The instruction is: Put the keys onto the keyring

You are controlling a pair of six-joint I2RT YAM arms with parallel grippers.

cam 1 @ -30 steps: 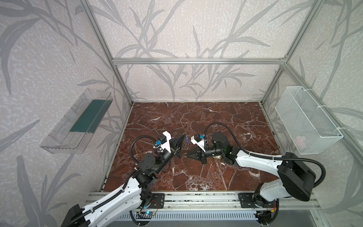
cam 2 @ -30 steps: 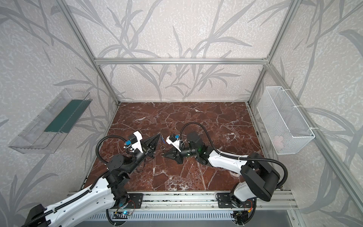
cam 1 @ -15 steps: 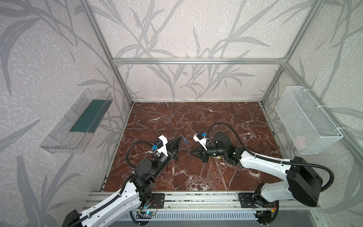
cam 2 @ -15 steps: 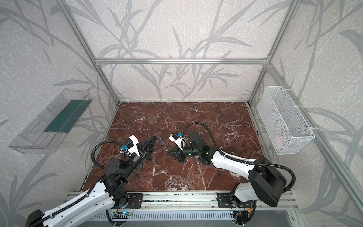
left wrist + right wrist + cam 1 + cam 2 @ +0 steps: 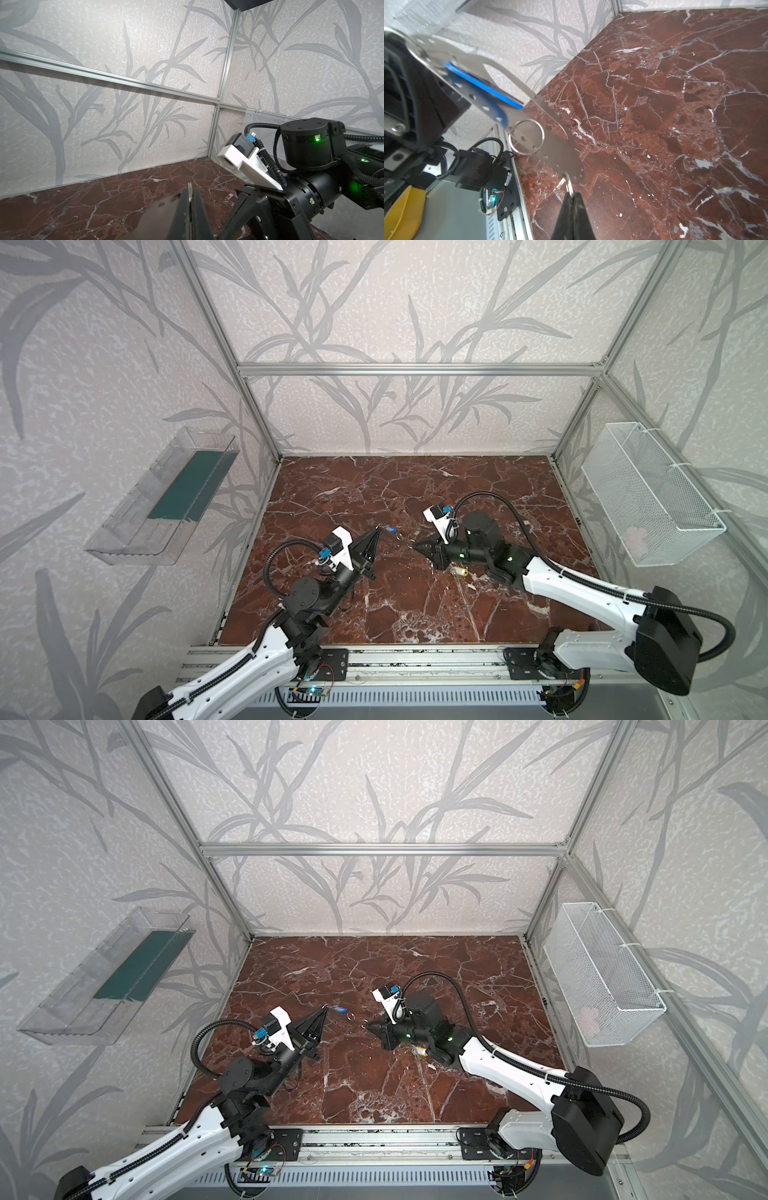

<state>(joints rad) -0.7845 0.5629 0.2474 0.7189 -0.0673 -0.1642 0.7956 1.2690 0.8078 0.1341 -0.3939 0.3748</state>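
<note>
right pincer (image 5: 572, 195): shut on the keyring (image 5: 568, 182), a small metal ring.
left pincer (image 5: 377, 531): closed on the blue key (image 5: 389, 528), just short of that ring.
yellow key (image 5: 458, 571): on the marble top (image 5: 415, 614), beneath the right pincer.
risk: a misaligned push could twist the ring out of its grip.
clear tray (image 5: 124, 547): far left, holds a green sheet (image 5: 187, 485).
wire basket (image 5: 665, 506): far right; pale contents, unclear.

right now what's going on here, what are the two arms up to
The left gripper is shut on the blue key, with a metal loop hanging from its end. The right gripper is shut on a small ring, held close to the blue key above the marble table. In both top views they look not yet joined. The yellow key lies on the table under the right arm.
</note>
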